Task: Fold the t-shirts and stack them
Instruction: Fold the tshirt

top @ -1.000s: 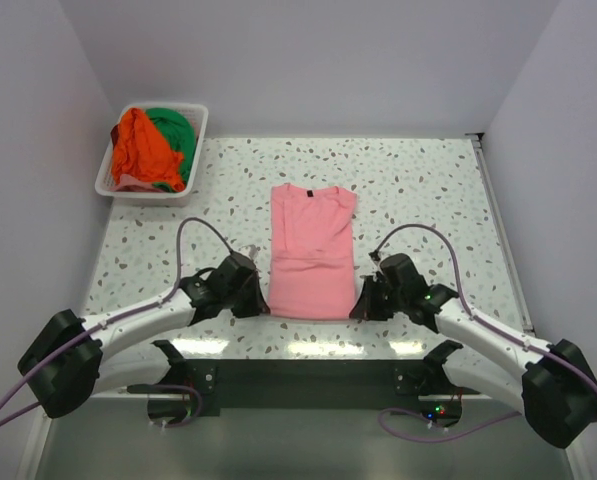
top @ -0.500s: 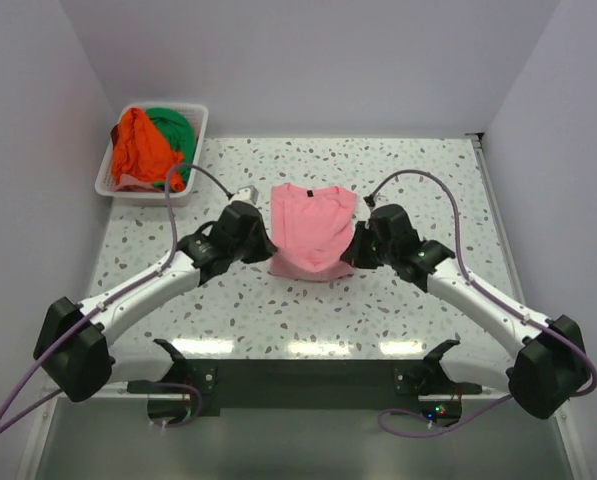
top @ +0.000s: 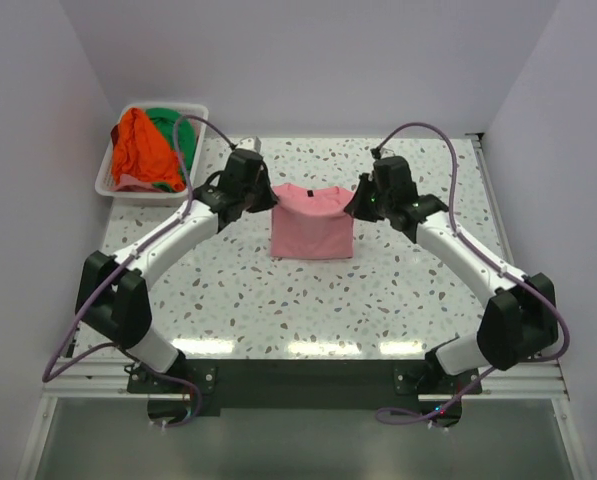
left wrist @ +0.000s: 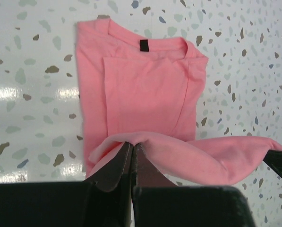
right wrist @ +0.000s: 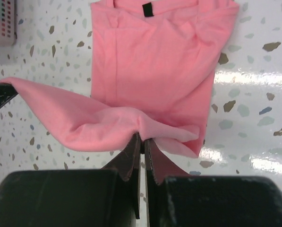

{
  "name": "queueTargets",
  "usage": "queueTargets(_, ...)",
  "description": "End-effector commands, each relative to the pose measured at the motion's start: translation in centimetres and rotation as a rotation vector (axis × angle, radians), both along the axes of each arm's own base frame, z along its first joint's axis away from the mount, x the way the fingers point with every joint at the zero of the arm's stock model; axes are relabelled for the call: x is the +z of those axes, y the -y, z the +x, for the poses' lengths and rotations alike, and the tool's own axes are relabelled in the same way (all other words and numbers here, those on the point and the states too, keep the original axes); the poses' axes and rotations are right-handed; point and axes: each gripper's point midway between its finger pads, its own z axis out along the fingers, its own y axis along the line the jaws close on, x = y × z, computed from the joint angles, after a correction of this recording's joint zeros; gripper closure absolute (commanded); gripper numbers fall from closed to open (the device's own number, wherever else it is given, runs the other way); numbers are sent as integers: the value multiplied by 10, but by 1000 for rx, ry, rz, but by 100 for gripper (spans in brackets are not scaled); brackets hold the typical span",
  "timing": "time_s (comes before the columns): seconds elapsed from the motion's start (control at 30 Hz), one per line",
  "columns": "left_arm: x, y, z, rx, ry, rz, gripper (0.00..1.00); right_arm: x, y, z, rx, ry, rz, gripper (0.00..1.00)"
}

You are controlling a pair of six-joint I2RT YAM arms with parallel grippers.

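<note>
The pink t-shirt [top: 312,224] lies on the speckled table, folded narrow with its collar at the far end. Its near hem is lifted and carried over the body. My left gripper [top: 269,201] is shut on the hem's left corner, and in the left wrist view the pink t-shirt [left wrist: 145,90] bunches at the left gripper [left wrist: 132,144]. My right gripper [top: 356,204] is shut on the right corner. From the right wrist, the pink t-shirt [right wrist: 155,61] puckers at the right gripper [right wrist: 143,138]. An orange t-shirt [top: 140,150] and a green t-shirt [top: 174,132] lie heaped in the basket.
A white slotted basket [top: 200,124] stands at the table's far left corner, close to my left arm. White walls close in the table on the left, back and right. A corner of the basket [right wrist: 1,21] shows at the top left of the right wrist view.
Both grippers have carried the pink shirt's near hem from the table's front edge up and away, over the shirt toward its collar. The visible shirt is now about half as long.
</note>
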Motion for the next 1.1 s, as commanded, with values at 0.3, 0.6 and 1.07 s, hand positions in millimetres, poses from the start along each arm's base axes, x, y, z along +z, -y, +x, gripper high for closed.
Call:
queueTargets(0.3,12,-1,79,0,47,2,100,3,-4,76,40,9,49,100)
queueTargets(0.6,-10,1,117,-9,28,3,100,-18,3,122,-15,-8,38,100)
queueTargets(1.07,-58,13,153,-77,-45,-31,100,-63,13,155,-72,-67,-3,100)
